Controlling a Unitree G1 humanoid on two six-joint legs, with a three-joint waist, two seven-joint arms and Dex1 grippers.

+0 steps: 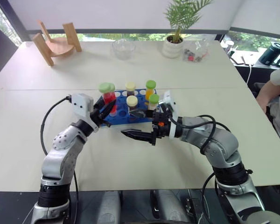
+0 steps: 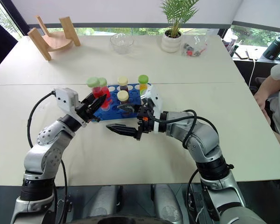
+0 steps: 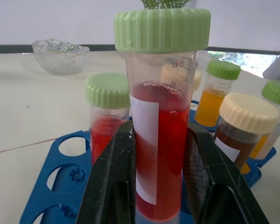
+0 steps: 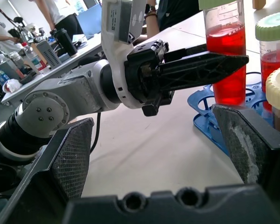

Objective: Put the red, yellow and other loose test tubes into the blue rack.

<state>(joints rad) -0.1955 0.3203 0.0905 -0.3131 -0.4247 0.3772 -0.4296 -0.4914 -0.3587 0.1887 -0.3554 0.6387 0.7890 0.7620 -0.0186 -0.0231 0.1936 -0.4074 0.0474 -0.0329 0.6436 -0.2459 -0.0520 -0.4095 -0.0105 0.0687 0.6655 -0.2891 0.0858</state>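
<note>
Head view: six capped tubes at blue rack (image 1: pixel 123 114): two red, two brown, two yellow-orange. Left gripper (image 1: pixel 104 112) clenched on one red tube (image 1: pixel 106 93), upright over rack's left end. Right gripper (image 1: pixel 141 125) spread, grasping nothing, just before rack's front edge.

Left wrist view: held red tube between both fingers (image 3: pixel 113 182); second red tube (image 3: pixel 107 116) seated behind.

Right wrist view: fingers (image 4: pixel 70 161) wide apart; left gripper with red tube beyond.

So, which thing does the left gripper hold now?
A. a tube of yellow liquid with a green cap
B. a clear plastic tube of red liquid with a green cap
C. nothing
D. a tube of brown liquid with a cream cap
B: the left gripper is shut on the clear plastic tube of red liquid with a green cap, over the blue plastic rack.
</note>
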